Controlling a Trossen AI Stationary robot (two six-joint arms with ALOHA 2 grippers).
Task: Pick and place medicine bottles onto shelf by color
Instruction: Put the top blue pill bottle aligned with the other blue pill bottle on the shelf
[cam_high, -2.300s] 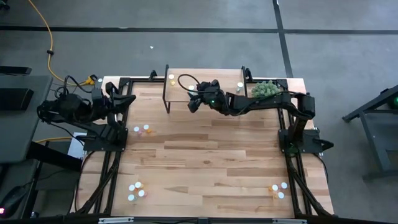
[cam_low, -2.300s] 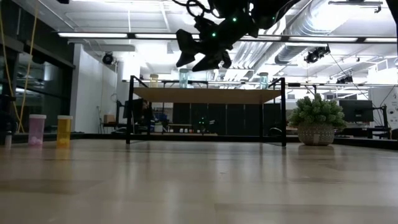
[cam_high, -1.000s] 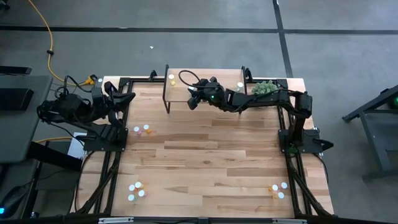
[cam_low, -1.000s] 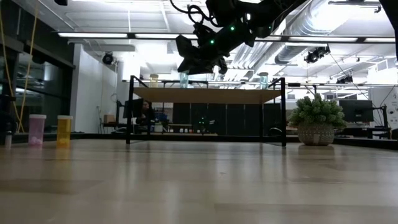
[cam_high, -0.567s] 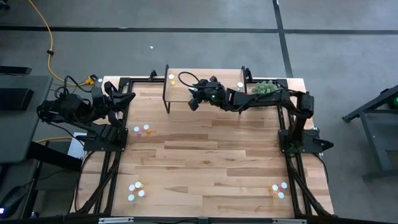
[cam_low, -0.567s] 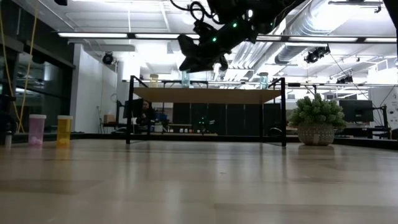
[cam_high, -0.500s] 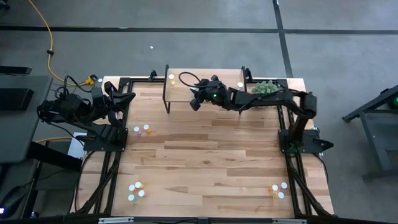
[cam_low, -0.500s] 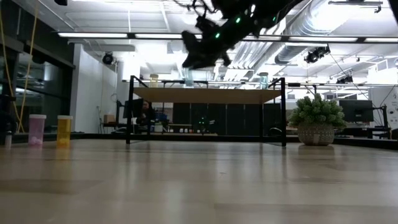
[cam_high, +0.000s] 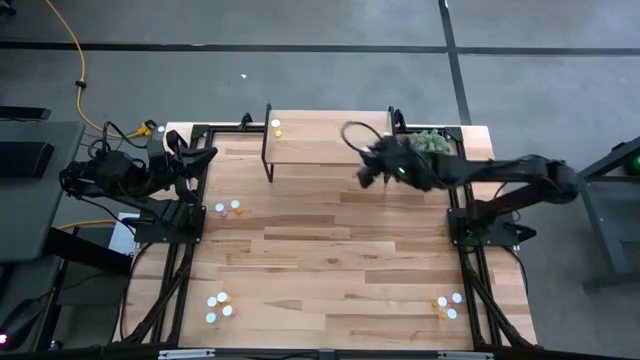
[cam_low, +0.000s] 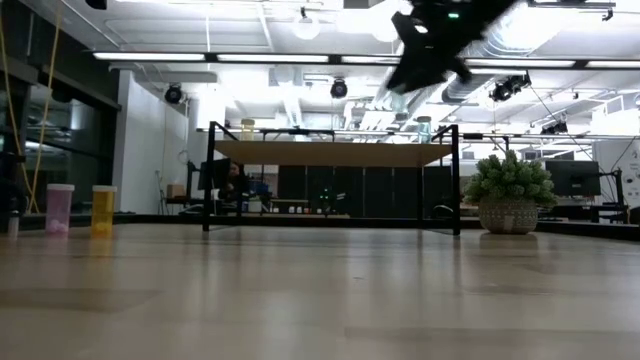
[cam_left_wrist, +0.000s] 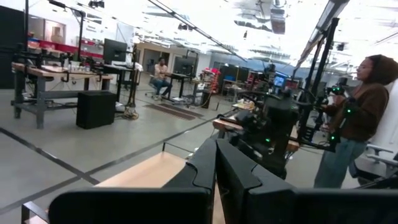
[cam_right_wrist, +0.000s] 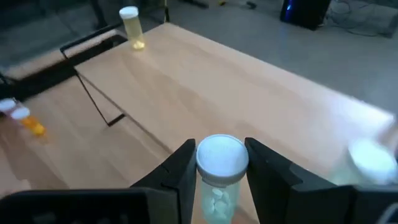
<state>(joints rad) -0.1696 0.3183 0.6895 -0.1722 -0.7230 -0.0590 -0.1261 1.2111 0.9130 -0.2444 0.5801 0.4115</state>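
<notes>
At the bottom centre of the right wrist frame, the right gripper (cam_right_wrist: 221, 168) clasps a pale teal-blue medicine bottle with a white cap (cam_right_wrist: 221, 167), one dark finger pressed against each side of it. In the overhead frame this gripper (cam_high: 366, 172) hangs right of centre in the upper half, beside the right end of the small raised shelf with a light wood top and thin black legs (cam_high: 320, 152). In the level frame it shows blurred at the upper right (cam_low: 432, 55), above the shelf's right end.

At the lower left of the overhead frame stand four white-capped bottles (cam_high: 219, 304); at the lower right, another three, one of them orange (cam_high: 447, 303). Along the left edge, at mid-height, a pink bottle (cam_high: 221, 209) and a yellow bottle beside it (cam_high: 236, 209) stand close together on the wood-plank tabletop (cam_high: 330, 270).

Farther back, a yellow bottle with a white cap (cam_high: 276, 127) stands at the shelf's far left corner. A fuzzy green plant ball (cam_high: 430, 143) sits beyond the shelf's right end.

The left gripper (cam_high: 205, 157) is drawn back at the table's upper left edge, its fingers closed on nothing.

A person in a brown top (cam_left_wrist: 354, 127) stands in the room at the right of the left wrist frame.
</notes>
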